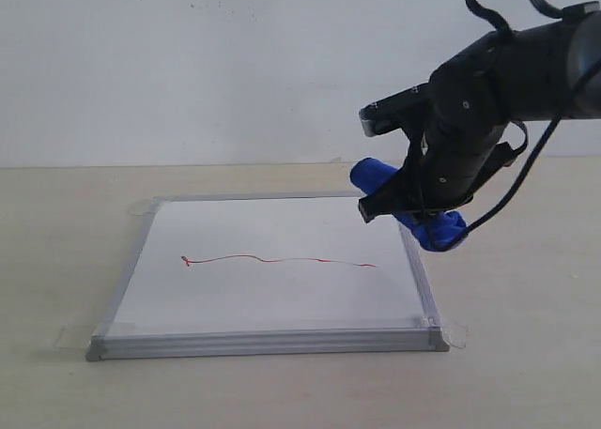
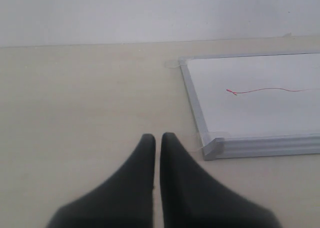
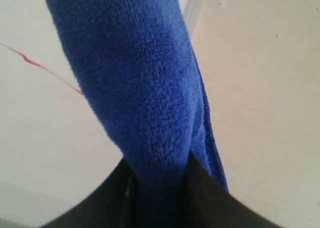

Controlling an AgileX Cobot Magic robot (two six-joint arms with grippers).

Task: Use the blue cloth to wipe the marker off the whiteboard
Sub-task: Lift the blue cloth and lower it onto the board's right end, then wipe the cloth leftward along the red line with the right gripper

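The whiteboard (image 1: 282, 298) lies flat on the table, silver-framed, with the thin wavy red marker line (image 1: 282, 259) across its middle and a squiggle at its left end. My right gripper (image 1: 413, 208) is shut on the rolled blue cloth (image 1: 439, 230), held just above the board's right edge, right of the line's end. In the right wrist view the blue cloth (image 3: 140, 88) fills the centre, with the marker line (image 3: 45, 68) beside it. My left gripper (image 2: 157, 136) is shut and empty over bare table, short of the whiteboard's corner (image 2: 212, 145); the marker line (image 2: 265, 90) shows beyond it.
The pale wooden table (image 1: 56, 213) surrounds the board, with a white wall (image 1: 188, 63) behind. Clear tape tabs (image 1: 454, 334) stick out at the board's corners. The left arm is outside the exterior view.
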